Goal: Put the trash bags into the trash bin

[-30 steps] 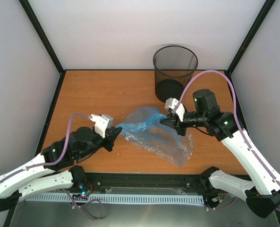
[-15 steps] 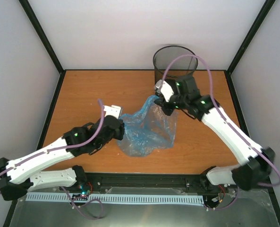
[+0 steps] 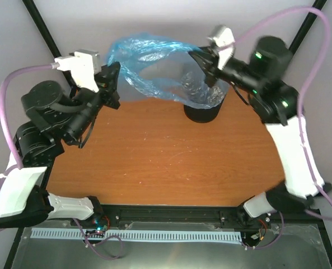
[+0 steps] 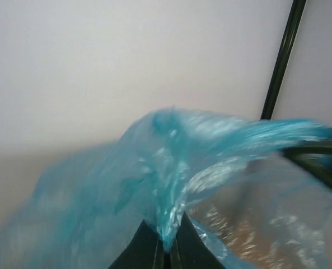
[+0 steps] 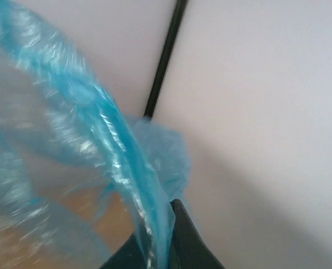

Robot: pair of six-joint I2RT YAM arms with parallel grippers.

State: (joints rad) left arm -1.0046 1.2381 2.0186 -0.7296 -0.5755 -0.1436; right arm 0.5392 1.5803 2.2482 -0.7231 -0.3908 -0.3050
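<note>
The bag (image 3: 146, 59) hangs in the air, stretched between both claws above the far edge of the bench (image 3: 154, 151). The left claw (image 3: 113, 73) pinches one end of the film. In the left wrist view its two dark fingertips (image 4: 191, 255) are pressed together on a thin fold, and only their tips enter the picture at the bottom edge. The right claw (image 3: 202, 59) pinches the other end, and the right wrist view shows the same: dark tips closed on a twisted blue strip.

The bin (image 3: 204, 112) stands at the far side of the bench, under the right part of the bag. The hanging film covers its rim and most of its wall, so only the dark lower part is clear to see. I cannot tell whether the film touches the rim or reaches inside. Both wrist views are blurred, and the bag fills much of them.
</note>
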